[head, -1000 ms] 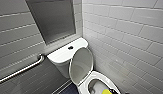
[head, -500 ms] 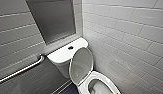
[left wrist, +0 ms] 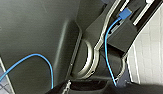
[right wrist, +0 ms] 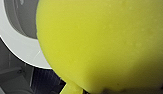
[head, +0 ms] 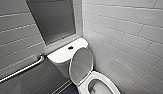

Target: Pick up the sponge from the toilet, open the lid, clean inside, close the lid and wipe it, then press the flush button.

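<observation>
The white glossy toilet (head: 59, 57) has its oval lid (head: 81, 65) raised, with the greyish underside facing the open bowl. The small dark flush button (head: 70, 47) sits in the middle of the tank top. The bright yellow sponge (right wrist: 104, 42) is seen in front of the white bowl rim.

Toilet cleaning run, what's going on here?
The lid is raised, leaning back toward the tank, so the toilet bowl is open. The yellow sponge looms close in the right wrist view, beside the white rim, probably carried by the right arm. The flush button has nothing near it.
</observation>
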